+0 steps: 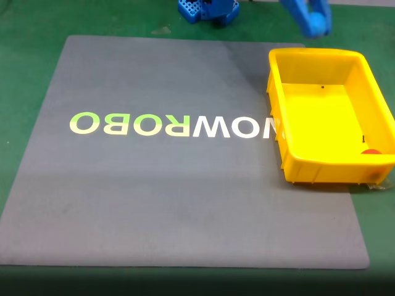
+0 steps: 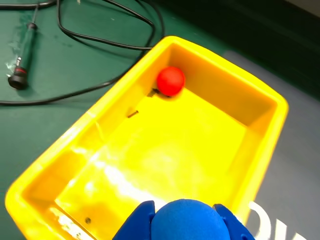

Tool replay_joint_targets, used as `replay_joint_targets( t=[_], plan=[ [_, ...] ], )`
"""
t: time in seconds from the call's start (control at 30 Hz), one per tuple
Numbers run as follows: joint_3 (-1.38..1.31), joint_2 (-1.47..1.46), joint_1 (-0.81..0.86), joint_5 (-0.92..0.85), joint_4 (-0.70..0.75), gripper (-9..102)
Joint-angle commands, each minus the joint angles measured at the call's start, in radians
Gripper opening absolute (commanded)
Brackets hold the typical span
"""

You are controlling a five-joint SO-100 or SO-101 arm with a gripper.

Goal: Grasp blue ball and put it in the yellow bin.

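Yellow bin [image 2: 165,165] interior is open apart from a red ball [image 2: 170,80]. Above its rim, gripper [image 2: 184,222] pinches blue ball [image 2: 186,220].

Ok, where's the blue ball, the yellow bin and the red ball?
blue ball [image 2: 186,220], wrist view, its rounded top between the fingers.
yellow bin [image 1: 338,55], fixed view, its far rim.
red ball [image 2: 170,80], wrist view, its middle.
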Motion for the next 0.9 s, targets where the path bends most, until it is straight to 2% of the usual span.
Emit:
replay_joint_targets(
  t=[0.0,0.47,0.53,0.63,0.67,0.77,0.87],
  plan=[
    [-0.028,-0.023,-0.018,0.012,-0.069,0],
    [-0.029,-0.071,-0.003,0.054,-0.161,2],
    [-0.029,-0.078,0.003,0.064,-0.181,10],
    [-0.029,-0.084,0.018,0.078,-0.193,36],
    [-0.029,-0.087,0.025,0.080,-0.193,41],
    [-0.029,-0.092,0.043,0.078,-0.192,47],
    [-0.028,-0.092,0.055,0.078,-0.187,48]
  ],
)
